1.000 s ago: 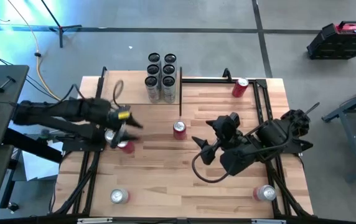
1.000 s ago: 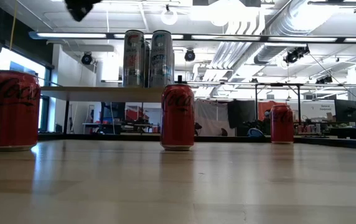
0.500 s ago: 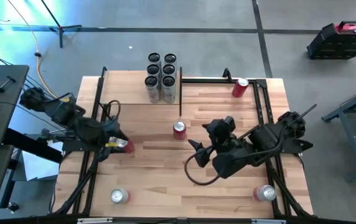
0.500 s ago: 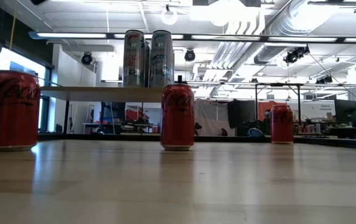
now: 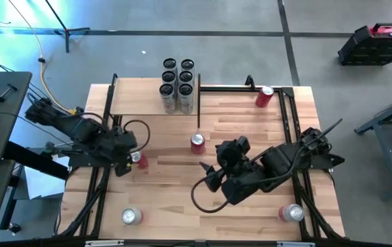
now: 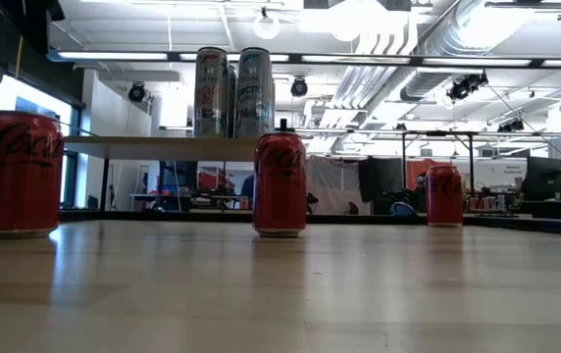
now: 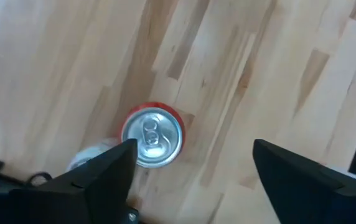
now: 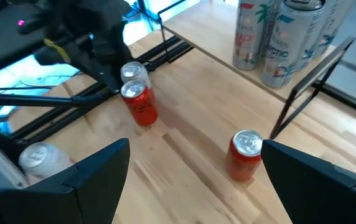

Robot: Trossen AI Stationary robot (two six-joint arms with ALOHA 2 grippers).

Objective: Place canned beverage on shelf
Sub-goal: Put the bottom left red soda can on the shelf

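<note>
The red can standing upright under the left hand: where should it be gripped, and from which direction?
Probably from above. The red can stands upright, lid up, with the open left hand hovering over it. Lower the fingers onto opposite sides of its round wall; a silver can beside it crowds one side.

3 red cola cans are standing upright on the wooden desk (image 6: 280, 294): a near can (image 6: 18, 174) at the left edge, a middle can (image 6: 280, 184) farther back, and a far can (image 6: 444, 195) to the right, all well apart. Behind them, tall silver cans (image 6: 233, 91) are sitting on the raised shelf (image 6: 158, 147). A workshop room with ceiling lights is showing beyond.
</note>
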